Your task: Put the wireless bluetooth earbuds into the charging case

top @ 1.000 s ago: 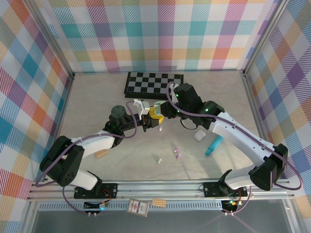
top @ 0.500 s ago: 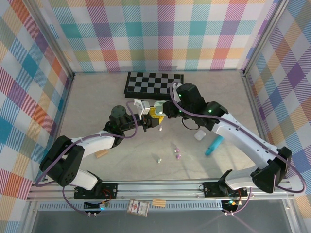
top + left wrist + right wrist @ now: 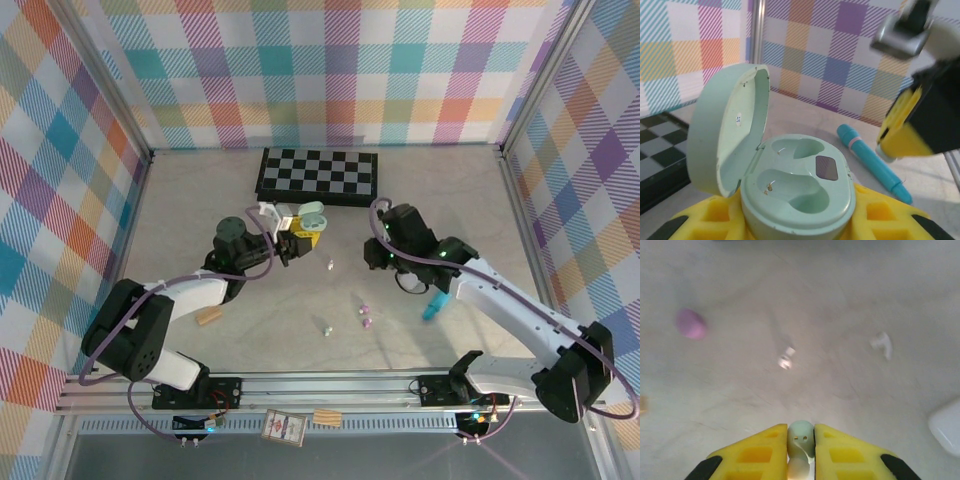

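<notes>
Pale table [image 3: 180, 230]: checkerboard [image 3: 318, 175], teal stick [image 3: 434, 304], cork block [image 3: 209, 317], loose earbuds [image 3: 365, 316].

Your mint charging case [image 3: 800, 200] looks like smooth satin plastic, lid a bit scuffed. The pale earbud [image 3: 801, 436] is glossy plastic, the yellow fingers [image 3: 757, 452] matt, tabletop [image 3: 805, 285] marbled and dull.

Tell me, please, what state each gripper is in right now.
Left gripper: shut on the open mint charging case.
Right gripper: shut on a pale green earbud.
</notes>
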Robot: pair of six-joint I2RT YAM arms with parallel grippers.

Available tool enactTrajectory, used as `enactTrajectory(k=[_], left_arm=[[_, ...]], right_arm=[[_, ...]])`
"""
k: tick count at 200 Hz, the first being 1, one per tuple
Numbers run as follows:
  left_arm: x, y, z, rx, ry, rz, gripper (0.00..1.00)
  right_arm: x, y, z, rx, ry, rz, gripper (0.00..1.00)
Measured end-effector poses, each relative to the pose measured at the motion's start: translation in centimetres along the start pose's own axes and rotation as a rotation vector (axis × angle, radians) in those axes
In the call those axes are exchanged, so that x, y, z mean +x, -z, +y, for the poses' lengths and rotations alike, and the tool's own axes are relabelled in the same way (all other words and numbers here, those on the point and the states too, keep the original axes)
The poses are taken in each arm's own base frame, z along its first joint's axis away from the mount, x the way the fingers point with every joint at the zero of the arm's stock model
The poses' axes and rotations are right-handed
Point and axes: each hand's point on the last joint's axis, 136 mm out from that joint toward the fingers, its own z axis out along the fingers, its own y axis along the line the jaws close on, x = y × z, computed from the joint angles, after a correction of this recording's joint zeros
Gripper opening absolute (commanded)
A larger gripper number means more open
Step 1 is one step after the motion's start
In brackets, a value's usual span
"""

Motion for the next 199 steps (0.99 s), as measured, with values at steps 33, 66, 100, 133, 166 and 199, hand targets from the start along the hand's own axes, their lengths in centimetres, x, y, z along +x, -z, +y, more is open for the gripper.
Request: enactTrajectory(k=[33, 66, 100, 133, 166, 199], left_arm=[[-0.8, 0.6, -0.4, -0.004, -0.018, -0.022, 0.29], [-1.3, 0.7, -0.5, -0.004, -0.029, -0.035, 0.29], [-1.3, 0.7, -0.5, -0.004, -0.03, -0.035, 0.29], [-1.3, 0.7, -0.5, -0.005, -0.038, -0.034, 0.29], [-1.3, 0.7, -0.5, -0.005, -0.047, -0.034, 0.29], [-1.3, 0.7, -0.5, -0.004, -0.047, -0.034, 0.29]], right_arm=[[5.6, -4.6, -4.1, 0.132, -0.058, 0.169, 0.18], [8.0, -7.3, -5.6, 0.2, -0.08, 0.253, 0.18], [8.9, -9.0, -6.0, 0.222, -0.095, 0.287, 0.2], [9.4, -9.8, -6.0, 0.223, -0.105, 0.313, 0.28], [9.0, -10.1, -4.5, 0.162, -0.126, 0.323, 0.33], [8.5, -9.9, -3.2, 0.105, -0.142, 0.322, 0.4]])
